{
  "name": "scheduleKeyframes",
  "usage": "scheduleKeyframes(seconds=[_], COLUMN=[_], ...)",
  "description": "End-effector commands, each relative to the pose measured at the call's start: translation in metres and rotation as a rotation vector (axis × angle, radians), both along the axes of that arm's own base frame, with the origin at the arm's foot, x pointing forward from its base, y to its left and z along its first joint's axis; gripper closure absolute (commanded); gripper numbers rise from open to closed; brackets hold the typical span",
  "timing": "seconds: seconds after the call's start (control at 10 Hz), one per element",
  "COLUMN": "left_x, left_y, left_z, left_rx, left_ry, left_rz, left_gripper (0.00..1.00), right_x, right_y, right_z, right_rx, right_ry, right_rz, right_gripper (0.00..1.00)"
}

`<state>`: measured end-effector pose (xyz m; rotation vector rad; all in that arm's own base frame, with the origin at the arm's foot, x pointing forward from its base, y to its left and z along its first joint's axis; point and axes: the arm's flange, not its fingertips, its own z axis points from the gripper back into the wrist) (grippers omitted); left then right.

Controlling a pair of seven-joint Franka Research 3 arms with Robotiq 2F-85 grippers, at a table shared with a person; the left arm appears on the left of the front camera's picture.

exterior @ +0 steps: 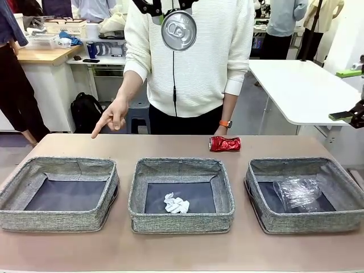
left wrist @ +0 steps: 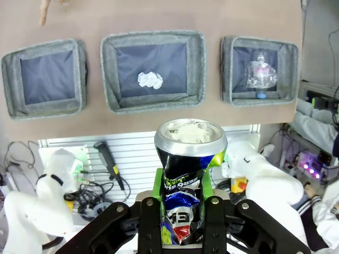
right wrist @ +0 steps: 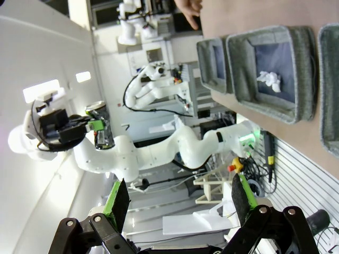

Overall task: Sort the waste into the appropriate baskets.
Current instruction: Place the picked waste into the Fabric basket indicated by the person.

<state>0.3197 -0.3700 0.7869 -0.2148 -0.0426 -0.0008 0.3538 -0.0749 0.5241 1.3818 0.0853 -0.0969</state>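
My left gripper (left wrist: 183, 211) is shut on the dark printed can (left wrist: 188, 169) and holds it high above the table; the can's silver end (exterior: 178, 29) faces the front camera. Three grey baskets stand in a row. The left basket (exterior: 57, 220) holds nothing. A crumpled white paper wad (exterior: 176, 203) lies in the middle basket (exterior: 181, 223), and a clear pink-labelled bottle (left wrist: 259, 74) lies in the right basket (exterior: 307, 224). A crushed red can (exterior: 224, 143) lies on the table behind them. My right gripper (right wrist: 177, 203) is open, off the table's right side (exterior: 348, 115).
The person stands at the far edge, one hand (exterior: 111, 120) pointing a finger down at the table behind the left basket. A white table (exterior: 301, 85) stands at the back right. Bare tabletop runs along the near edge in front of the baskets.
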Motion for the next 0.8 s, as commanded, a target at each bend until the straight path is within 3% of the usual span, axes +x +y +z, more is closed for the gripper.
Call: scheduleKeyframes(seconds=[0.0, 0.5, 0.7], left_x=[-0.004, 0.0, 0.011], left_y=[0.004, 0.0, 0.026], left_z=[-0.004, 0.0, -0.039], left_rx=[0.003, 0.0, 0.036], left_ry=[-0.025, 0.0, -0.111], left_rz=[0.013, 0.0, -0.045], left_gripper=[0.7, 0.7, 0.7], right_x=[0.001, 0.001, 0.001], right_y=[0.002, 0.002, 0.002], right_z=[0.001, 0.001, 0.001], right_rx=[0.011, 0.011, 0.011], right_ry=[-0.016, -0.016, -0.016], right_rz=[-0.02, -0.02, -0.02], right_gripper=[0.0, 0.0, 0.0])
